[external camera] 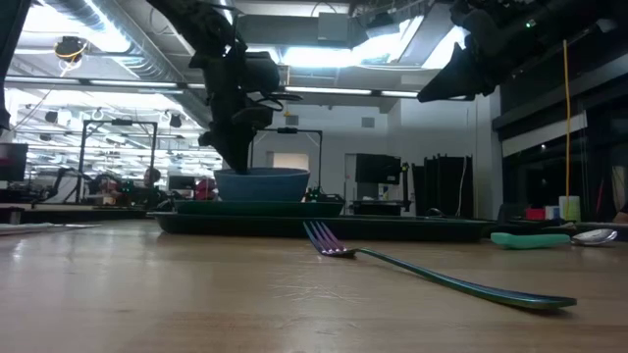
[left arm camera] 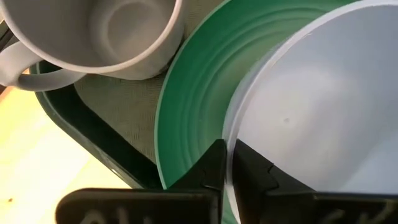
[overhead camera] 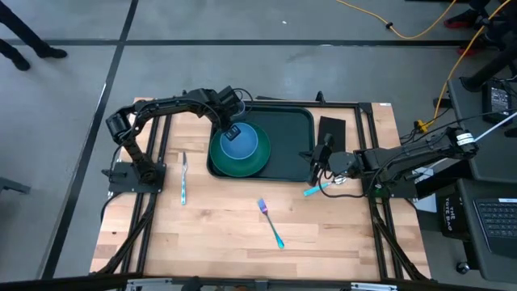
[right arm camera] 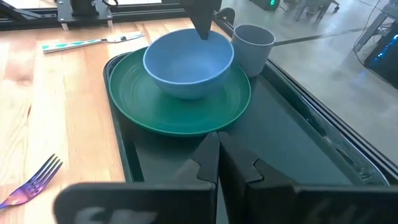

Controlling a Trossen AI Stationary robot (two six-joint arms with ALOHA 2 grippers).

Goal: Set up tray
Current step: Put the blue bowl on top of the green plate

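Now the left gripper (overhead camera: 232, 132) pinches the blue bowl's (overhead camera: 241, 143) rim, seating it on the green plate (overhead camera: 239, 158) in the tray (overhead camera: 287, 133); the right gripper (overhead camera: 317, 166), fingers together and empty, waits at the tray's edge.

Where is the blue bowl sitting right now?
In the high view the blue bowl sits on the green plate at the left end of the tray, with the left tool at its rim.

Setting, my post: robotics lab hall, shown by exposed ceiling ducts (external camera: 108, 44), strip lights (external camera: 324, 90), equipment racks (external camera: 378, 181), and concrete floor (overhead camera: 266, 65) with yellow cables (overhead camera: 404, 28).
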